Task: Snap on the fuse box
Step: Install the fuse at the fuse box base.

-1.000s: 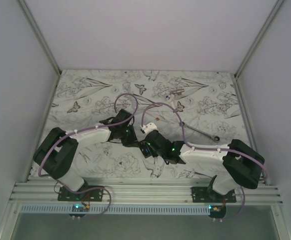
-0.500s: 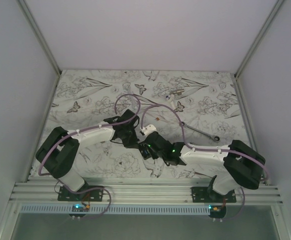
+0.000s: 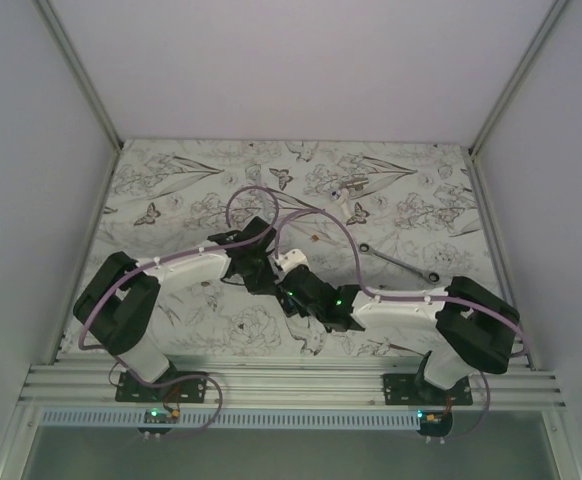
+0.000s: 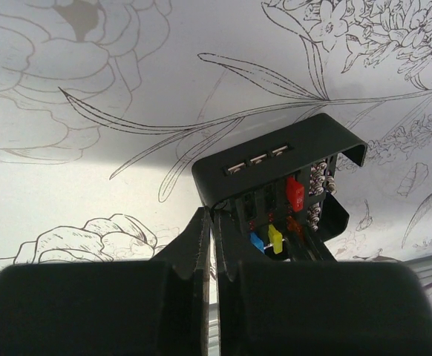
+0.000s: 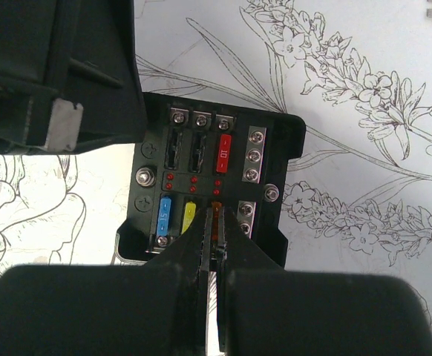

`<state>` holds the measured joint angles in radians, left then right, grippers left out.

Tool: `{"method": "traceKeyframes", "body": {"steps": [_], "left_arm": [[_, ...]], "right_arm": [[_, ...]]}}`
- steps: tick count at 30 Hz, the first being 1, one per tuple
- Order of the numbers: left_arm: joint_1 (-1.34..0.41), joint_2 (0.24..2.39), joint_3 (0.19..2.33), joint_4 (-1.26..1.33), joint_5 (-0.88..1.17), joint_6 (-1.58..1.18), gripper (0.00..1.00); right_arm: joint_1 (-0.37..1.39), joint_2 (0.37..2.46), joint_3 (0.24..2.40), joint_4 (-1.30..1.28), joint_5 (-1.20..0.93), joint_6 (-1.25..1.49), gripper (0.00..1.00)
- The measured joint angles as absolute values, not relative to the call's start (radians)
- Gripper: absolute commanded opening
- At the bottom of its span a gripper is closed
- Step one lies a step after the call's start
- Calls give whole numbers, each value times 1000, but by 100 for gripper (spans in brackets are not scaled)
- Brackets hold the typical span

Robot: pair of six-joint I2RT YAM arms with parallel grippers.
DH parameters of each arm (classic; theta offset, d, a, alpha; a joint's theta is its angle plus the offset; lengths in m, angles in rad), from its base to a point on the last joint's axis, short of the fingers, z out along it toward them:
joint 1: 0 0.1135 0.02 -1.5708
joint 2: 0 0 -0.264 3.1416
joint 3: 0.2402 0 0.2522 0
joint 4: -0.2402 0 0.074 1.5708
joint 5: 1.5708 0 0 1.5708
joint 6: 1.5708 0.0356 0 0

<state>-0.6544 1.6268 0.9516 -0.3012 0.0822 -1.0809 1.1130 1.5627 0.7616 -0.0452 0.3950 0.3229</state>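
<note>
Floral tablecloth (image 3: 171, 190) under both arms. Vs 1 s ago you've barely moved the L gripper (image 4: 210, 222) & the R gripper (image 5: 217, 219), so they still crowd together mid-frame in top view. Fuse box (image 5: 201, 182) lies beneath them on the cloth, black, face up. It shows a red fuse (image 5: 225, 150) in the upper row, blue fuse (image 5: 165, 215) & yellow fuse (image 5: 189, 215) below. R fingers pinch an orange fuse (image 5: 217, 205) beside the yellow. L fingers are pressed together, tips at the box's lower-left corner in the L wrist view.
</note>
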Motion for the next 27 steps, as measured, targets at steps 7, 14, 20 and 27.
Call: {"method": "traceKeyframes", "body": {"steps": [7, 14, 20, 27], "left_arm": [[-641, 1627, 949, -300, 95, -1105, 0], [-635, 1609, 923, -281, 104, -1132, 0], [-622, 1600, 915, -280, 105, -1134, 0], [-622, 1590, 900, -262, 110, -1134, 9]], "right_arm": [[1116, 1549, 748, -36, 407, 363, 0], [1127, 1550, 735, -26, 427, 425, 0], [1141, 1571, 745, -21, 464, 458, 0], [1143, 1562, 756, -40, 469, 468, 6]]}}
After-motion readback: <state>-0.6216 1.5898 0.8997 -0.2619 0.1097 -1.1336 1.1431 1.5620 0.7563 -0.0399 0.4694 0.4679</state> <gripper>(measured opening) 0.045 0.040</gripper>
